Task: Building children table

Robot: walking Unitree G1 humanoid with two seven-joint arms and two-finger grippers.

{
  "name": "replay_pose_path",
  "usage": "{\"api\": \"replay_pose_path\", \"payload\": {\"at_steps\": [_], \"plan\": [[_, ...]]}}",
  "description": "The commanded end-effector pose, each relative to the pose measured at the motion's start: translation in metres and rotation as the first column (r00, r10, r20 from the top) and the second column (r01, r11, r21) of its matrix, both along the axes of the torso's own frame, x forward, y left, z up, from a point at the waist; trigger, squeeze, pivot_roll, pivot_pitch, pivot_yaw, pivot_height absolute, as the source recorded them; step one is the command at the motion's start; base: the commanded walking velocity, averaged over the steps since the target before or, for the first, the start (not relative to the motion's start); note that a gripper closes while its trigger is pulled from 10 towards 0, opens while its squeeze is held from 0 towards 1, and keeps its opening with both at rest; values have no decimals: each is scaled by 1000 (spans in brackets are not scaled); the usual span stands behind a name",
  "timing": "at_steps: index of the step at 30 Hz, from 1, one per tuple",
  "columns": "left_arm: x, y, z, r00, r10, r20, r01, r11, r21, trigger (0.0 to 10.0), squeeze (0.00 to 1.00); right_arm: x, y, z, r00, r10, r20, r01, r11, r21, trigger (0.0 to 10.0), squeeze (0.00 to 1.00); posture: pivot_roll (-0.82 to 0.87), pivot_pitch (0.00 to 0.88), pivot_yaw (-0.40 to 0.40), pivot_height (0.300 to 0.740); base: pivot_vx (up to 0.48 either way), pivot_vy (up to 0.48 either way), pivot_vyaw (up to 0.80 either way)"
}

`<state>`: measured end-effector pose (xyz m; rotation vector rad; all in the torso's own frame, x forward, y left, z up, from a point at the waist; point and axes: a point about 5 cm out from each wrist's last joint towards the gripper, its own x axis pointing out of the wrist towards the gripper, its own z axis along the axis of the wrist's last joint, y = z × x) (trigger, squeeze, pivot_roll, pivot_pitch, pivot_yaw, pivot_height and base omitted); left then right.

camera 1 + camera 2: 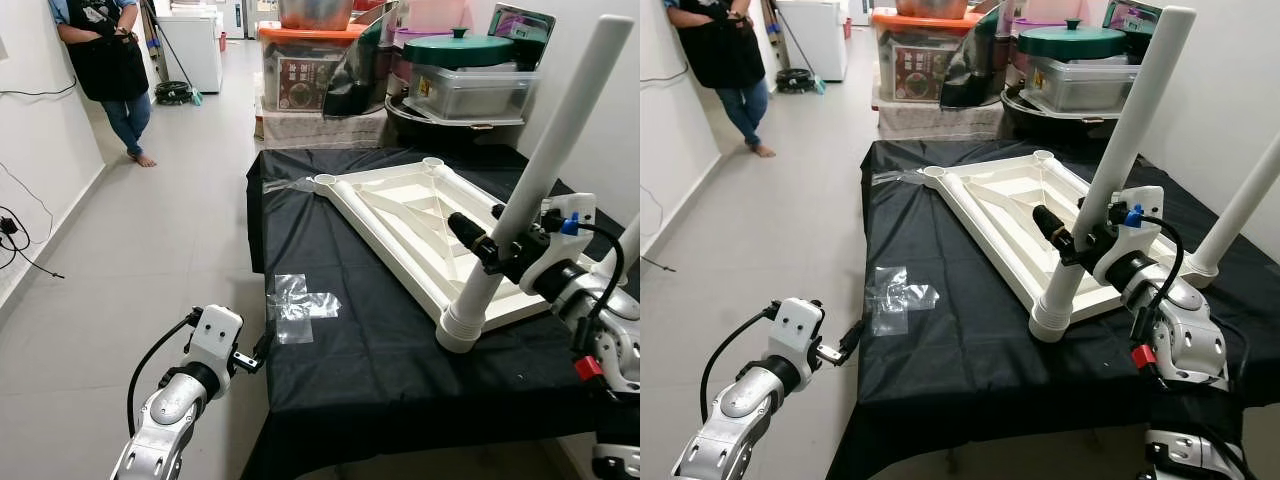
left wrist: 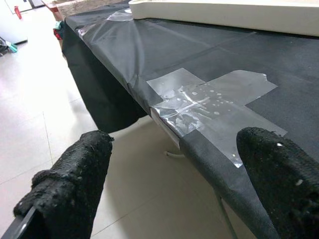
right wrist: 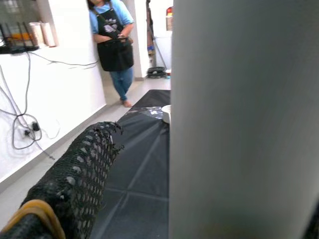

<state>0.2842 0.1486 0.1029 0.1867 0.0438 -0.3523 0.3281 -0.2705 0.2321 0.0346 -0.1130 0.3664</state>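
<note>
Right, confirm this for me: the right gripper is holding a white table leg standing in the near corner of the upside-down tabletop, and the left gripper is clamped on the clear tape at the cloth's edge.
Not quite. The left gripper is open and off the clear tape, as the left wrist view shows. The right gripper is also open, around the white table leg in the tabletop's near corner.

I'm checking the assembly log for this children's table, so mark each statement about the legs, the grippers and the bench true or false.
1. The white tabletop lies upside down on the black cloth. True.
2. The right gripper is open around the table leg standing in a near corner socket. True.
3. The left gripper holds a second leg. False: it is open, off the bench's near edge by the clear tape.
4. All four legs are fitted. False: both far corner sockets are empty.
5. A person stands by the wall. True.
</note>
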Motion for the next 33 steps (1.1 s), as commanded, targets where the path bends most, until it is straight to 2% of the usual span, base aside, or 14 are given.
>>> {"api": "replay_pose_path", "payload": {"at_steps": [1,8,17,18,20,22,24,28,30,33], "plan": [[-1,1,-2,1000,-8,-12,8,1000,14,10000,0,2,-6,3,1000,8,9,-8,999,-33,10000,0,36,0,-36,740,0,0,0],[-2,2,-3,1000,-6,-13,6,1000,14,10000,0,6,-10,10,999,39,22,-38,998,-53,10000,0,40,0,-42,740,0,0,0],[-2,2,-3,1000,-5,-14,5,1000,14,10000,0,6,-7,10,995,97,26,-96,994,-46,10000,0,44,0,-45,740,0,0,0],[-2,2,-4,1000,-5,-15,5,1000,14,10000,0,5,-6,8,993,119,23,-117,992,-51,8510,0,43,0,-43,740,0,0,0],[-2,2,-4,1000,-5,-15,5,1000,14,10000,0,5,-6,8,993,119,23,-117,992,-51,8510,0,43,0,-43,740,0,0,0],[-2,2,-4,1000,-7,-16,8,1000,16,10000,0,3,-7,5,991,136,20,-135,989,-57,0,0,42,0,-41,740,0,0,0],[-2,2,-4,1000,-8,-16,8,1000,17,10000,0,3,-8,4,992,129,18,-127,990,-59,0,0,42,0,-41,740,0,0,0],[-2,1,-4,1000,-10,-16,10,1000,18,10000,0,7,-18,0,999,44,1,-43,996,-76,0,0,39,0,-41,740,0,0,0],[-2,1,-4,1000,-10,-16,10,1000,18,10000,0,7,-18,0,999,44,1,-43,996,-76,0,0,39,0,-41,740,0,0,0],[-2,1,-4,1000,-10,-16,10,1000,18,10000,0,10,-25,-4,999,-43,-14,42,998,-53,0,0,41,0,-42,740,0,0,0]]}}
